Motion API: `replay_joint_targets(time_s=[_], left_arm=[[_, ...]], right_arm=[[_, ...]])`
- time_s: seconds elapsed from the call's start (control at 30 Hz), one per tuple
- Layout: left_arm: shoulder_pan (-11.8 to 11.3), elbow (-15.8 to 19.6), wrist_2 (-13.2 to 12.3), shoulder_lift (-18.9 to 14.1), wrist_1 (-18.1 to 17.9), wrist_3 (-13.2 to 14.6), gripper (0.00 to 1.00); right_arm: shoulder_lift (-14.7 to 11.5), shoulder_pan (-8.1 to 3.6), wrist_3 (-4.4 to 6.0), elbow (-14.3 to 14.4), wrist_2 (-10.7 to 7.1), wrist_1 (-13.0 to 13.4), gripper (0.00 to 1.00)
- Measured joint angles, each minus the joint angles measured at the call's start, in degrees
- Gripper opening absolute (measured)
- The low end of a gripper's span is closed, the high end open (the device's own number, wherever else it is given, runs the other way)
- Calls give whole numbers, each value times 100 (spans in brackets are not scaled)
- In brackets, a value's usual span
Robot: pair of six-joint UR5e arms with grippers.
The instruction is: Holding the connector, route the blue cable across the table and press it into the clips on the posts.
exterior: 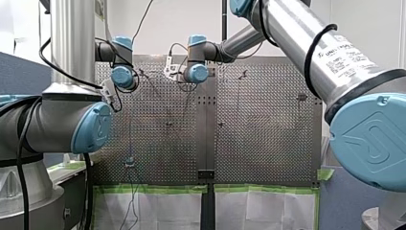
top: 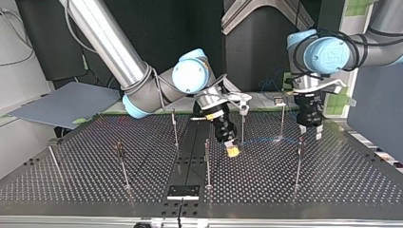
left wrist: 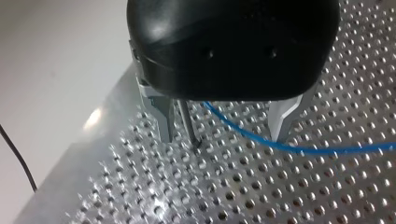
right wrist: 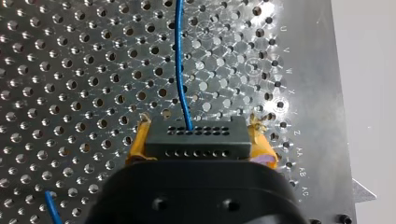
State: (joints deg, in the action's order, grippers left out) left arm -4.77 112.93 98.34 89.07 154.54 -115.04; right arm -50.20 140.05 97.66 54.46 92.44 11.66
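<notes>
Though dark beyond, perforated table [top: 332,180] shiny.

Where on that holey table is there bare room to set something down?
Top view: the near right corner past the rightmost post is bare, as is the stretch between the leftmost post and its neighbour. Crowded: between my left hand and my right hand, where the blue cable runs.

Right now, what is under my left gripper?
Under my left gripper, between its open fingers: a thin post and the blue cable, over the perforated table. Its body hides the post's top.
</notes>
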Motion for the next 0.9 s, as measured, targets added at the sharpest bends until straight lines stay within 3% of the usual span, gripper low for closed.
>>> replay_joint_targets(time_s=[0.37, 0.63, 0.9], left_arm=[[121, 129, -50, -574, 396, 415, 100], [288, 137, -271, -978, 532, 833, 100], [456, 127, -306, -988, 375, 1180, 100]], right_arm=[[11, 0, 0, 0, 27, -38, 0], [13, 0, 0, 0, 39, -65, 0], [13, 0, 0, 0, 40, -75, 0]])
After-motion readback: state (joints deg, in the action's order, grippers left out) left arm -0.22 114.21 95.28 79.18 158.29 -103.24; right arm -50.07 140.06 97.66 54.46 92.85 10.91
